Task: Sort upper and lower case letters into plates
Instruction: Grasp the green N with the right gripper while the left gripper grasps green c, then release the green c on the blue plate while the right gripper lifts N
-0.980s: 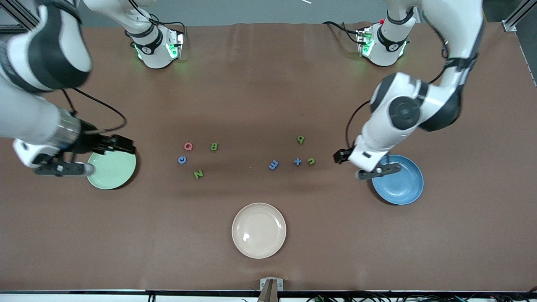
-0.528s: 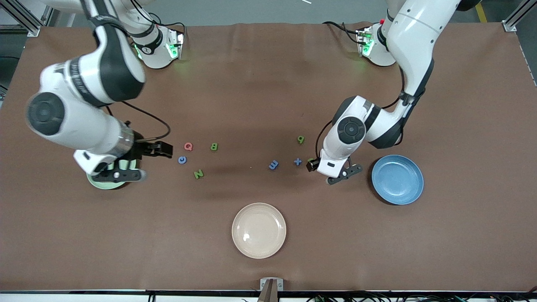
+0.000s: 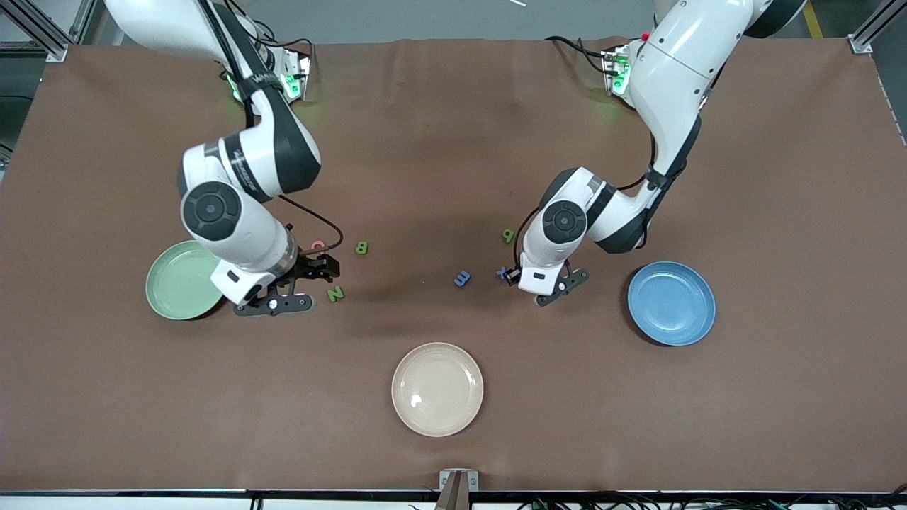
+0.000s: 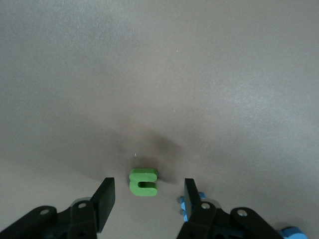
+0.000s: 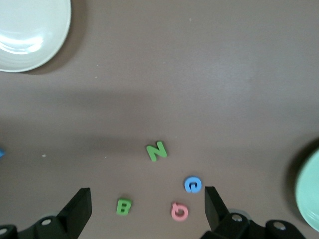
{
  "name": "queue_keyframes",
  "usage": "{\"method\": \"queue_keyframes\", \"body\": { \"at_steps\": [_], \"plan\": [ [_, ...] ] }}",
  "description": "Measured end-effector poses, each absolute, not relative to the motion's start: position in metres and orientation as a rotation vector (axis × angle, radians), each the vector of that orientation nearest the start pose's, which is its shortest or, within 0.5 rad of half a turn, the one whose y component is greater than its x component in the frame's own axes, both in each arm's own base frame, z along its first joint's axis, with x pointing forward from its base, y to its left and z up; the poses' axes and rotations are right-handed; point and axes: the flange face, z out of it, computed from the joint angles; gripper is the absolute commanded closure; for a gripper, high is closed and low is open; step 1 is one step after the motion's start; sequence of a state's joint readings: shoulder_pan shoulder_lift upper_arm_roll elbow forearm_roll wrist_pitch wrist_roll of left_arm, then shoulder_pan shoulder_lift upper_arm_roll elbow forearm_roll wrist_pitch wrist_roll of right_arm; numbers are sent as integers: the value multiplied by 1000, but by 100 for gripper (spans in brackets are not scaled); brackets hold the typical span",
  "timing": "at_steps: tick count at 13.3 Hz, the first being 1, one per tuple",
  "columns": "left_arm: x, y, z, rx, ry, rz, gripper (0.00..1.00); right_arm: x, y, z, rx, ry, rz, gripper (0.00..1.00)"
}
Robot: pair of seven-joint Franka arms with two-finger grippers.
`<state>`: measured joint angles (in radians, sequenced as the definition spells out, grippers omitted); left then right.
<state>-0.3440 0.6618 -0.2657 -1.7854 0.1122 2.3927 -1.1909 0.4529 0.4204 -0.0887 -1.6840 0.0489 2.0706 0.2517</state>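
Observation:
A small green lowercase letter [image 4: 143, 181] lies flat on the brown table. My left gripper [image 4: 148, 188] is open and low over it, one finger on each side with a gap to each. A blue plus sign [image 3: 503, 272] sits partly hidden beside one finger [image 4: 191, 198]. In the front view the left gripper [image 3: 547, 285] stands between a blue m [image 3: 462, 278] and the blue plate [image 3: 671, 303]. My right gripper [image 5: 147, 194] is wide open above a pink Q [image 5: 179, 211], a blue G [image 5: 193, 184], a green B [image 5: 123, 206] and a green N [image 5: 156, 151]. The right gripper [image 3: 278, 297] hangs beside the pale green plate [image 3: 177, 283].
A cream plate [image 3: 437, 389] lies near the table's front edge, midway between the arms. Another green letter [image 3: 507, 235] sits by the left arm's forearm, farther from the front camera than the plus sign.
Both arms swung in from over their plates toward the middle. The left gripper came down over the green letter and its jaws narrowed. The right gripper now hangs over the capital letters.

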Motion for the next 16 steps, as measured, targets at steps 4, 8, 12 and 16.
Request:
{"method": "queue_keyframes", "body": {
  "at_steps": [4, 8, 12, 16],
  "plan": [
    [537, -364, 180, -3037, -860, 160, 53, 596, 260, 276, -3145, -302, 16, 0],
    [538, -361, 176, -3029, -866, 164, 94, 596, 249, 223, -3131, -502, 7, 0],
    [548, -351, 179, -3022, -862, 126, 100, 590, 240, 198, -3133, -518, -5, 1],
    [593, -288, 218, -2956, -954, 50, 100, 587, 239, 193, -3135, -519, 11, 19]
  ]
}}
